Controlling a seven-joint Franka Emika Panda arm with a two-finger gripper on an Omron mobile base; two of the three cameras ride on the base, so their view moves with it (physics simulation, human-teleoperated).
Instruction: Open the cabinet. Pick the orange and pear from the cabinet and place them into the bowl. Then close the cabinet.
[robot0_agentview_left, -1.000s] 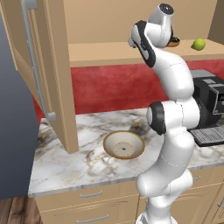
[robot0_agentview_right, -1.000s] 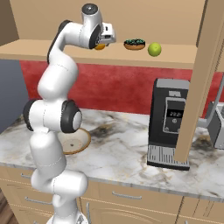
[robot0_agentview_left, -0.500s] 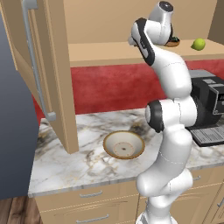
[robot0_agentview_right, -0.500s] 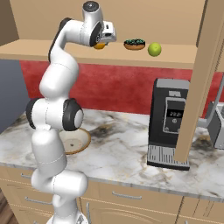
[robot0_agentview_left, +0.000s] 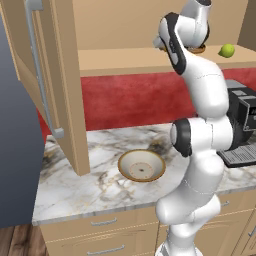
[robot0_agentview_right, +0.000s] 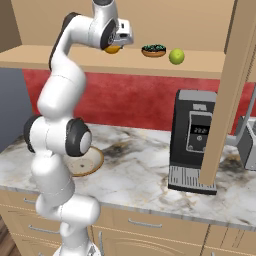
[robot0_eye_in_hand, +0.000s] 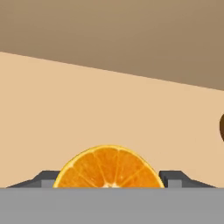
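Gripper (robot0_eye_in_hand: 108, 179) jaws, wider a sec ago, now clamped on orange (robot0_eye_in_hand: 108, 168) on cabinet (robot0_agentview_right: 60, 56) shelf; pear (robot0_agentview_right: 176, 56) further right, bowl (robot0_agentview_left: 141, 165) on counter below, unchanged.

no readable text or labels, only digits on the coffee machine's display

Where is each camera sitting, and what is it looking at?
Left base view: behind the arm's left, facing the open cabinet, the bowl and the pear; the white arm rises at right.
Right base view: behind the arm's right, facing the shelf, coffee machine and gripper; the arm rises at left.
Hand view: on the hand, looking along the shelf; finger tips flank the orange.
Both base views share the arm, bowl and pear.
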